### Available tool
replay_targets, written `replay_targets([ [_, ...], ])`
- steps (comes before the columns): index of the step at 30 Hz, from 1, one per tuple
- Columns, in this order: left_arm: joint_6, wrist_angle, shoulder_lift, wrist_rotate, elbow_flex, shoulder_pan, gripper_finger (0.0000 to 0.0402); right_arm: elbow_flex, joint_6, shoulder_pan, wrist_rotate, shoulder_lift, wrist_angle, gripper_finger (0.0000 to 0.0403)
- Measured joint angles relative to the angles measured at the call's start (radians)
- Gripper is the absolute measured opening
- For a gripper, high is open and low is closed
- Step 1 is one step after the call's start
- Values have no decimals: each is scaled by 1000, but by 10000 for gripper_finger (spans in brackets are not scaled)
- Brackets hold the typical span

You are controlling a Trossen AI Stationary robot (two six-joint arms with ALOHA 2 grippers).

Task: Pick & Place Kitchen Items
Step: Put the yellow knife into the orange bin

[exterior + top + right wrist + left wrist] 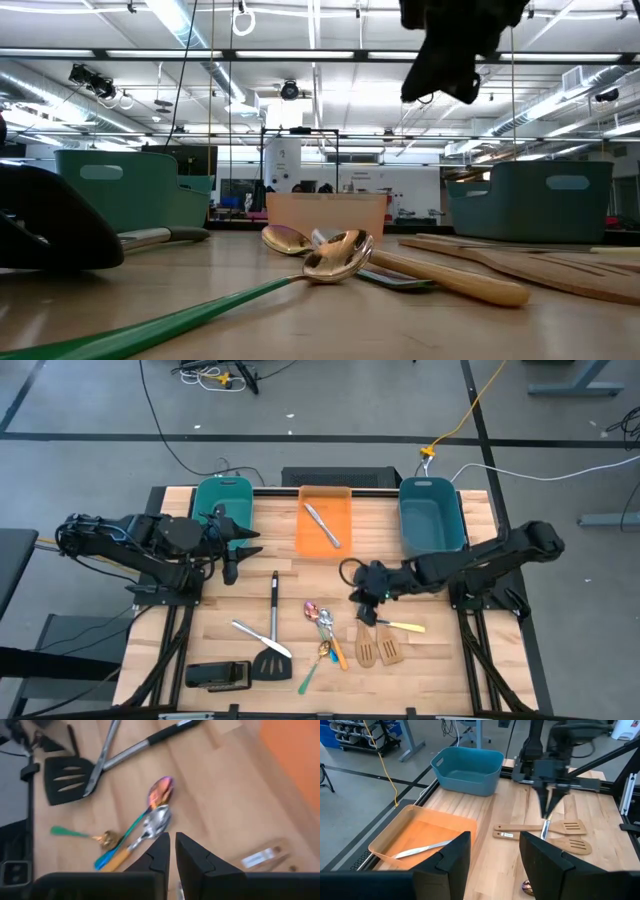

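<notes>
The right gripper (366,611) is held above the middle of the light wooden table (430,670), just over the handles of the two slotted light-wood spatulas (378,649); its jaws are drawn nearly together, and in the left wrist view a thin silver utensil is seen just below their tips. What kind of utensil it is, and whether they hold it, cannot be told. The left gripper (236,550) is parked at the far left, beside the left teal plastic bin (222,499), with its fingers (451,856) spread apart and nothing between them.

The remaining kitchen items are crowded in the near middle of the table. A cluster of spoons (322,630) with shiny bowls and coloured handles lies just left of the spatulas, and a gold-bowled spoon with a green handle (313,666) lies at the cluster's near end. Further left, a black slotted spatula with a steel handle (273,630) is crossed by a silver knife (260,638). A yellow-handled utensil (403,626) lies just right of the right gripper. A flat black rectangular block (217,676) sits at the near left corner.

At the far edge, an orange plastic bin (325,520) holding one silver knife (322,525) stands between the left teal bin and a right teal plastic bin (431,513). Bare wood is left between the bins and the utensils, and along the right side.
</notes>
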Motion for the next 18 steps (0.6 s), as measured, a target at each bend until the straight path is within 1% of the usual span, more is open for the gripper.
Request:
replay_targets([
  [5,-2,0,0,0,0,0,177,0,52,90,1,0,-31,40],
  [9,-3,0,0,0,0,0,177,0,120,159,-6,0,-90,40],
  [14,-4,0,0,0,0,0,177,0,225,235,-21,0,-161,40],
  [18,-4,0,0,0,0,0,177,0,331,280,-34,0,-254,40],
])
